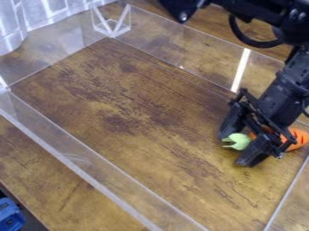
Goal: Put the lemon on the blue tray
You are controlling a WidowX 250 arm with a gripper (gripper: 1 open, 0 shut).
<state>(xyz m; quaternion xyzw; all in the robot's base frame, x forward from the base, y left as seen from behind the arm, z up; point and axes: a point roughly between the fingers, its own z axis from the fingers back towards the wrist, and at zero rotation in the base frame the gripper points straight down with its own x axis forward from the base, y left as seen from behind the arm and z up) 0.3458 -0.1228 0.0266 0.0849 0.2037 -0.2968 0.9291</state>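
Observation:
A carrot [239, 141], with a yellow-green leafy top, lies on the wooden table near the right wall. My black gripper [243, 142] is down at table level over it. One finger is behind the carrot and one in front, with a gap wider than the carrot, so the jaws look open. The carrot's orange end [297, 137] shows just right of the gripper. A sliver of the blue tray [6, 215] shows at the bottom left corner, outside the clear wall.
Clear acrylic walls [72, 149] fence the wooden table [133, 99] on all sides. A clear stand [111, 18] sits at the far back. The dark arm [259, 18] reaches in from the upper right.

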